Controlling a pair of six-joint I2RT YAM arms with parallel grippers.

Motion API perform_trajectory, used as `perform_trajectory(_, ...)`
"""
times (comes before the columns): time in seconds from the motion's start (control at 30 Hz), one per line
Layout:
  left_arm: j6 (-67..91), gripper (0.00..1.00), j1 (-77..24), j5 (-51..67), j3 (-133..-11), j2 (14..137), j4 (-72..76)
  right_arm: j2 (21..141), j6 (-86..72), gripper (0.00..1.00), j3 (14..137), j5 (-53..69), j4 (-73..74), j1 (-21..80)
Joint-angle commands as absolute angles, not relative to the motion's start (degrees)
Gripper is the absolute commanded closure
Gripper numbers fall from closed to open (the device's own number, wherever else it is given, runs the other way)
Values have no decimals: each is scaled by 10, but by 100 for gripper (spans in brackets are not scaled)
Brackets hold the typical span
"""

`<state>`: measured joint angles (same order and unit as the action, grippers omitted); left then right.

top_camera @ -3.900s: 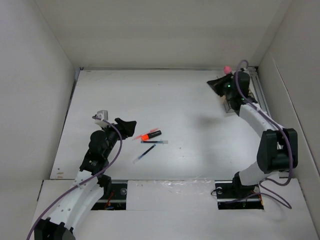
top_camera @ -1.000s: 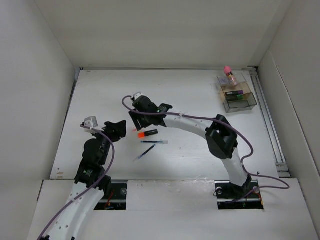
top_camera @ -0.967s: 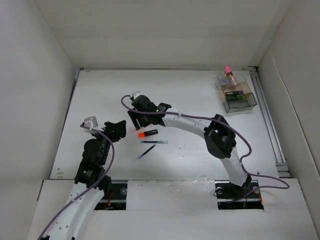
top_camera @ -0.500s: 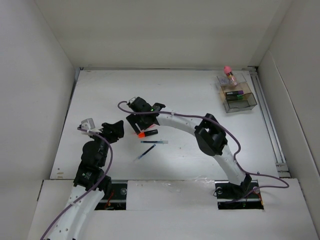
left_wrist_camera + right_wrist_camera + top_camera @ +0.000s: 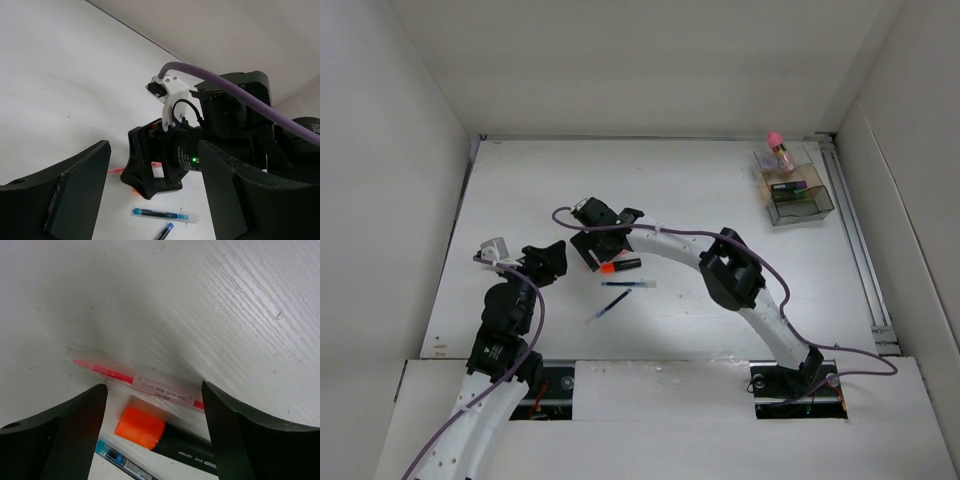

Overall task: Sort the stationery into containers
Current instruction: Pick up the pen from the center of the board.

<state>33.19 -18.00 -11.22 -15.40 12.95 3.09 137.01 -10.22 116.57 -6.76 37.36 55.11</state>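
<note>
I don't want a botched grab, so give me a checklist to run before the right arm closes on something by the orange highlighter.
1. Open right tool: ok, fingers spread in its wrist view.
2. Nothing held in it: ok.
3. Single item between the fingers: not ok; a clear red pen and the orange highlighter both lie there, side by side.
4. Idle left tool out of the way: ok, open and set apart.
5. Room in the organiser: cannot tell, too small in the top view.

The white table [image 5: 720,215] bore, left of centre, an orange-ended black highlighter [image 5: 625,265], a clear red-inked pen [image 5: 135,382] and two thin dark-blue pens [image 5: 629,285]; a smoky-grey transparent plastic organiser [image 5: 801,207] stood upper right.
</note>
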Motion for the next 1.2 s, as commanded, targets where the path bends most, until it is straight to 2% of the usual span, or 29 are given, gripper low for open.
perform_trajectory(0.0, 334, 33, -183, -122, -172, 118, 41, 1378, -98, 18, 1186, -62, 378, 551)
perform_trajectory(0.1, 334, 33, -183, -122, -172, 113, 41, 1378, -105, 21, 1180, -76, 352, 546)
perform_trajectory(0.13, 334, 33, -183, -127, -172, 113, 41, 1378, -105, 31, 1180, -76, 352, 546)
perform_trajectory(0.2, 334, 33, -183, -127, -172, 113, 41, 1378, -111, 39, 1175, -76, 346, 534)
perform_trajectory(0.27, 334, 33, -183, -127, -172, 113, 41, 1371, -117, 54, 1160, -76, 340, 527)
perform_trajectory(0.37, 334, 33, -183, -127, -172, 113, 41, 1348, -123, 67, 1115, -82, 315, 512)
perform_trajectory(0.57, 334, 33, -183, -117, -172, 113, 41, 1318, -148, 84, 1064, -92, 280, 480)
perform_trajectory(0.67, 334, 33, -183, -112, -172, 118, 41, 1303, -153, 99, 1040, -105, 263, 468)
perform_trajectory(1.0, 339, 33, -183, -101, -167, 123, 52, 1214, -220, 100, 980, -124, 207, 427)
perform_trajectory(1.17, 339, 33, -183, -77, -162, 153, 73, 1072, -350, 100, 888, -113, 135, 355)
